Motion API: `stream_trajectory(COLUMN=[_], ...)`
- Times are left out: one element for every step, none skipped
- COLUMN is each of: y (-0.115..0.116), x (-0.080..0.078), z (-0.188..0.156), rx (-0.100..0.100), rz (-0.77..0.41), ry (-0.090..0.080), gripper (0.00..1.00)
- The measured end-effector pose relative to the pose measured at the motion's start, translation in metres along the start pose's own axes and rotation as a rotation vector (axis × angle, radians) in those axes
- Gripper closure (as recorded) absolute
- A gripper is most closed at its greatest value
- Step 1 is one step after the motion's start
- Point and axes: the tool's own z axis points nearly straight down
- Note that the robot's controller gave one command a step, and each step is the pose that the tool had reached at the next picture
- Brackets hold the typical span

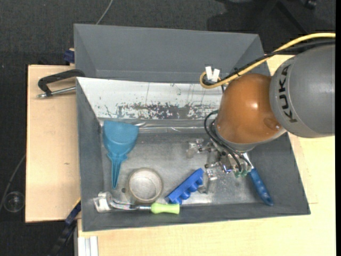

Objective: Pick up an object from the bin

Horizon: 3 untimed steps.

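While the gripper [212, 170], spread or closed I can't tell, hovers by the blue toothed block [185, 189], an off-centre pinch could flick it away.

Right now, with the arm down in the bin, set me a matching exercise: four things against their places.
1 light blue funnel
2 round metal cup
3 dark blue toothed piece
4 green-handled tool

a lying along the front wall of the bin
b right next to the gripper
c by the left wall, spout toward the front
d between 1's spout and 3

Pairs: 1-c, 2-d, 3-b, 4-a
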Motion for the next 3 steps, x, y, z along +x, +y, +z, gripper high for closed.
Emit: stream_trajectory(y=[0.013, 0.018, 0.026], x=[-0.009, 0.011, 0.006], z=[0.005, 0.048, 0.051], rx=[-0.002, -0.001, -0.001], rz=[-0.187, -0.251, -0.409], ry=[-0.008, -0.004, -0.014], gripper=[0.0, 0.0, 1.0])
